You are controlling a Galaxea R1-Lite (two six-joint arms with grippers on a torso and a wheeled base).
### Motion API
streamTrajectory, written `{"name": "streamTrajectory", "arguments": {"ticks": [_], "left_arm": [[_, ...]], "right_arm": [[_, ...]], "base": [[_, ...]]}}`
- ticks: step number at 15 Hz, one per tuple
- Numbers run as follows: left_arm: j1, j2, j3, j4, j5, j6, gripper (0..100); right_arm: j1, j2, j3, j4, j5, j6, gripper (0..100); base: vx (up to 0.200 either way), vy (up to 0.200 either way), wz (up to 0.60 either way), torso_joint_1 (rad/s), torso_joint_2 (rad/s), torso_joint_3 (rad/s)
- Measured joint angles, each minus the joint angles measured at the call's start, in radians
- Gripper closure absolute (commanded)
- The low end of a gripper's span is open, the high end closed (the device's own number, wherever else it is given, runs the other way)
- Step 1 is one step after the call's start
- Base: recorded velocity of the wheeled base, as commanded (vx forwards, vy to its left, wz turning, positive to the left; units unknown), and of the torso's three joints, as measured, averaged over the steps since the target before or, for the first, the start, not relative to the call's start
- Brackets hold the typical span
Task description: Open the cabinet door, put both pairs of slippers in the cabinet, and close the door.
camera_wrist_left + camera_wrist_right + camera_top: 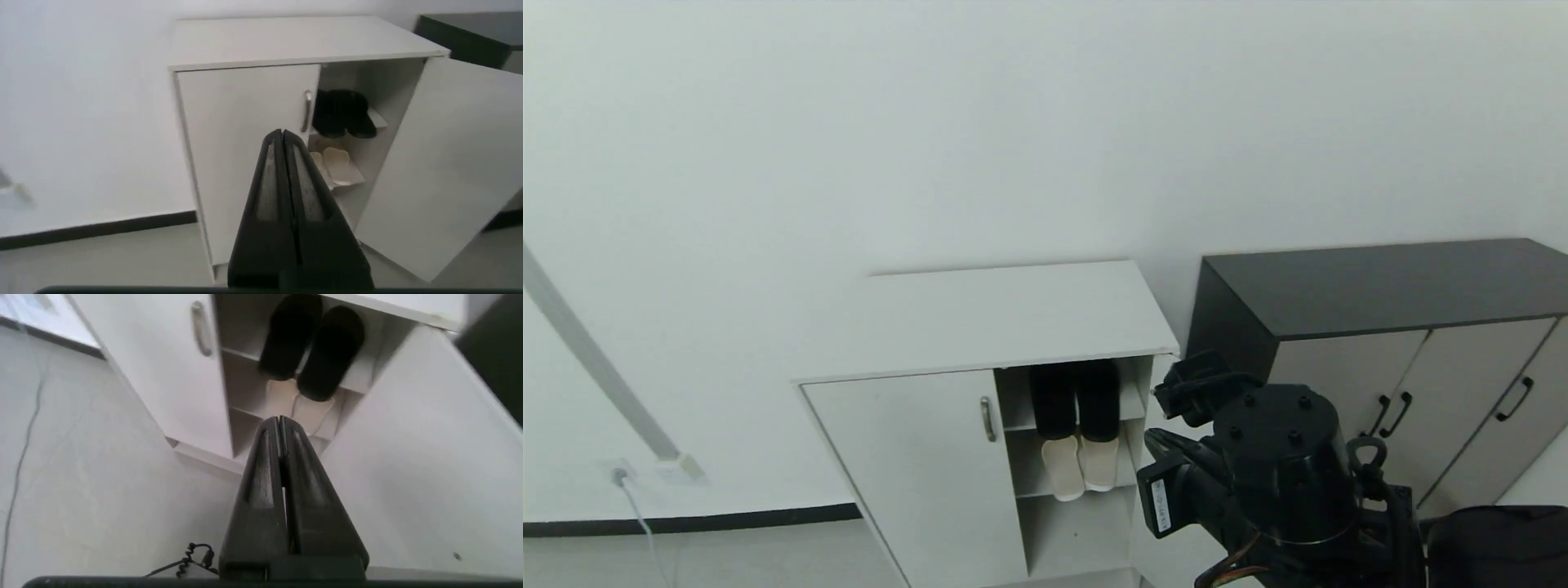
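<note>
Both pairs are in: black slippers (315, 339) and white slippers (306, 404) sit shelved just beyond the right pincer (281, 425), whose jaws are pressed together and empty. Closing time, I'd say: the open door (409, 449) stands close beside it and needs a sideways push to swing shut.

The right arm (1274, 465), at the lower right of the frame, has a black housing and a round cap (1274, 425) with four screws (1248, 402). A side block carries a white label (1161, 506). A black cable loop (1368, 447) and orange wires (1232, 572) are fitted. The left gripper (282, 135) and right gripper (280, 420) each have two black tapered fingers (265, 184) with grey inset faces.
</note>
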Motion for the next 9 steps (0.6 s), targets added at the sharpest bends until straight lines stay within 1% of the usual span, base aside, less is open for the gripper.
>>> {"name": "streamTrajectory", "arguments": {"ticks": [2,4,9], "left_arm": [[0.0,0.0,0.0,0.0,0.0,0.0,100],[-0.001,0.0,0.0,-0.001,0.0,0.0,100],[0.0,0.0,0.0,-0.001,0.0,0.001,100]], "right_arm": [[0.001,0.0,0.001,-0.002,0.0,0.0,100],[-0.001,0.0,0.002,-0.002,0.0,0.0,100],[-0.007,0.001,0.009,-0.003,0.0,-0.009,100]], "base": [[0.0,0.0,-0.6,0.002,0.0,0.005],[0.0,0.0,0.0,0.083,-0.21,-0.107],[0.0,0.0,0.0,0.008,-0.01,-0.008]]}}
